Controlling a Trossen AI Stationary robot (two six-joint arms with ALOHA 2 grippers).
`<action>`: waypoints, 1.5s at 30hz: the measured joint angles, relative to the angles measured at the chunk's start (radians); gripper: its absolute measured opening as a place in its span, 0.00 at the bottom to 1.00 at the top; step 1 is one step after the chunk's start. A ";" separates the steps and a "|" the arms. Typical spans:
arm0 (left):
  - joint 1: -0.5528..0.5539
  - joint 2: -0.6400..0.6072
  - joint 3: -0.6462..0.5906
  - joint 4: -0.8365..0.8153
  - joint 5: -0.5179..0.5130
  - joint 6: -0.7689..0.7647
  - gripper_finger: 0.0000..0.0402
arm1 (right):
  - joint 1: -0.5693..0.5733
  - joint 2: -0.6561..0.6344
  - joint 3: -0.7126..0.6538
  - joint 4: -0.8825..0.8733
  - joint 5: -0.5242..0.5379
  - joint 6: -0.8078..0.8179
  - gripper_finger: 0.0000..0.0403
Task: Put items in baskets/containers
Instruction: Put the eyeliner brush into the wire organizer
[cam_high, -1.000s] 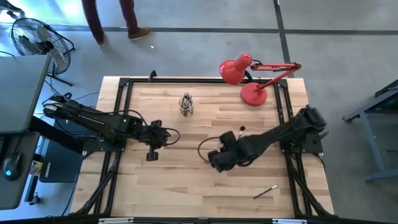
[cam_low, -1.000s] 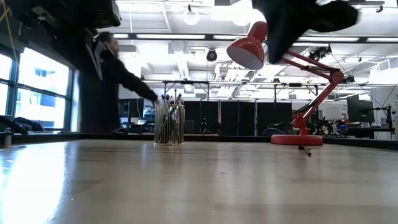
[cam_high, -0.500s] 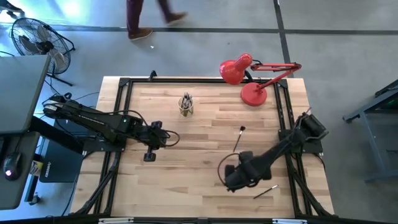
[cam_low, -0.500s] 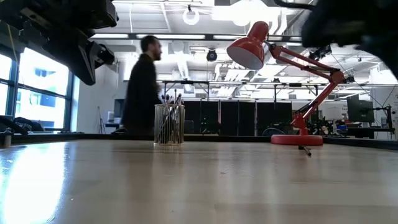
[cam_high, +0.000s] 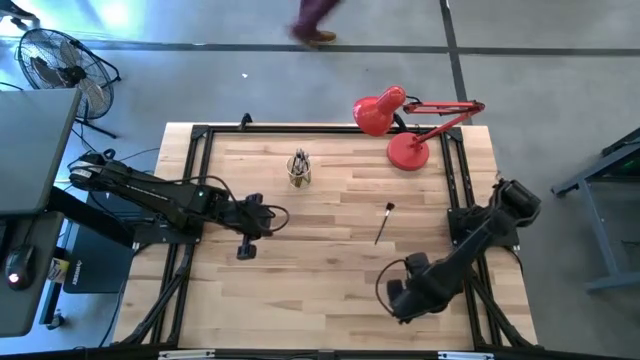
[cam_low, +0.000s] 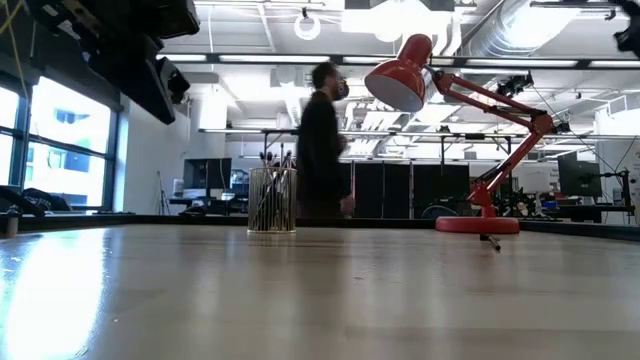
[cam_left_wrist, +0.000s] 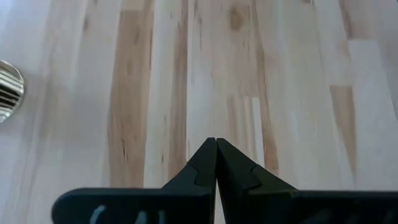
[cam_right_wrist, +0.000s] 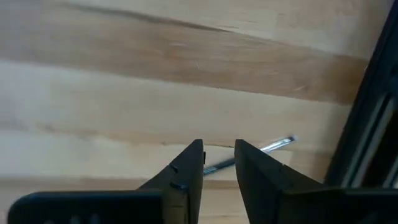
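Note:
A small clear cup (cam_high: 299, 170) stands on its base toward the table's far side, with several dark sticks upright in it; the low view shows the cup (cam_low: 272, 200) too. One loose stick (cam_high: 383, 222) lies flat right of the table's middle. Another stick, with a silvery end (cam_right_wrist: 277, 145), lies on the wood just beyond my right gripper (cam_right_wrist: 219, 144), whose fingers are open a little. In the high view my right gripper (cam_high: 402, 299) hangs over the near right part of the table and hides that stick. My left gripper (cam_left_wrist: 216, 142) is shut and hovers left of centre (cam_high: 245, 247).
A red desk lamp (cam_high: 405, 125) stands at the far right corner, its base (cam_low: 477, 224) on the wood. Black frame rails (cam_high: 460, 200) run along the table's sides, one close to my right gripper. A person (cam_low: 320, 140) walks behind the table. Bare wood lies in the middle.
My right gripper has swung from the table's middle toward the near edge and the right, ending over the stick that lay near the near right corner. My left gripper has stayed about where it was. The person behind the table has walked from left to right.

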 joint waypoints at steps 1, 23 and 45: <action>0.000 0.000 0.000 0.010 -0.003 -0.003 0.00 | 0.009 -0.014 -0.007 -0.001 0.004 -0.026 0.22; 0.000 0.000 0.000 0.091 -0.058 -0.056 0.00 | 0.115 -0.113 -0.153 0.040 -0.028 -1.031 0.22; 0.000 0.001 0.001 0.091 -0.086 -0.160 0.00 | 0.144 -0.112 -0.190 0.079 -0.032 -1.467 0.23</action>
